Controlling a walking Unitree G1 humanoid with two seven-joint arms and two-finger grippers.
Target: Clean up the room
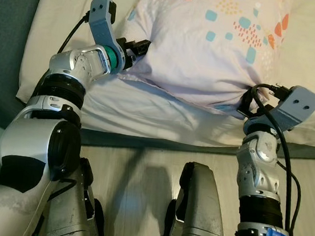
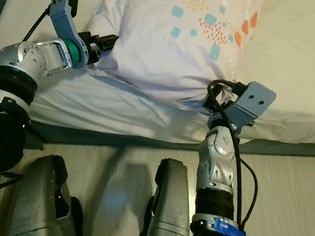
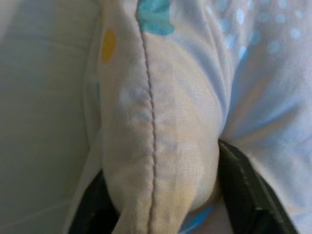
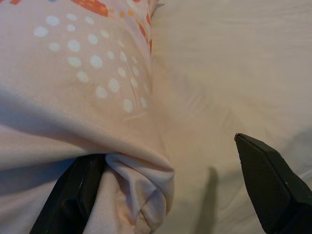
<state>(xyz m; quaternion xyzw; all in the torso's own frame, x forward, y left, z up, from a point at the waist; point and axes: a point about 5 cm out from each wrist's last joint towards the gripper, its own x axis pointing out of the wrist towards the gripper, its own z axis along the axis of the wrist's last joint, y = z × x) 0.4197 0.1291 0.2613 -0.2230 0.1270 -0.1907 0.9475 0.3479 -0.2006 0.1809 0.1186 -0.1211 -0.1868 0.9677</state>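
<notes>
A white pillow (image 1: 212, 44) printed with orange, blue and yellow patches lies on the bed's cream sheet (image 1: 163, 119). My left gripper (image 1: 138, 51) stands open around the pillow's near left corner; in the left wrist view the seamed corner (image 3: 156, 122) is bunched between the two black fingers (image 3: 248, 195). My right gripper (image 1: 251, 103) is at the pillow's near right corner and stands open. In the right wrist view one finger (image 4: 73, 195) rests against the folded corner (image 4: 141, 195), while the other finger (image 4: 273, 185) hangs well apart over bare sheet.
The bed's dark grey edge (image 1: 160, 144) runs across in front of me, with pale wooden floor (image 1: 139, 173) below it. My own legs (image 1: 197, 215) stand close to the bed. A dark blue-grey surface (image 1: 7, 30) borders the bed on the left.
</notes>
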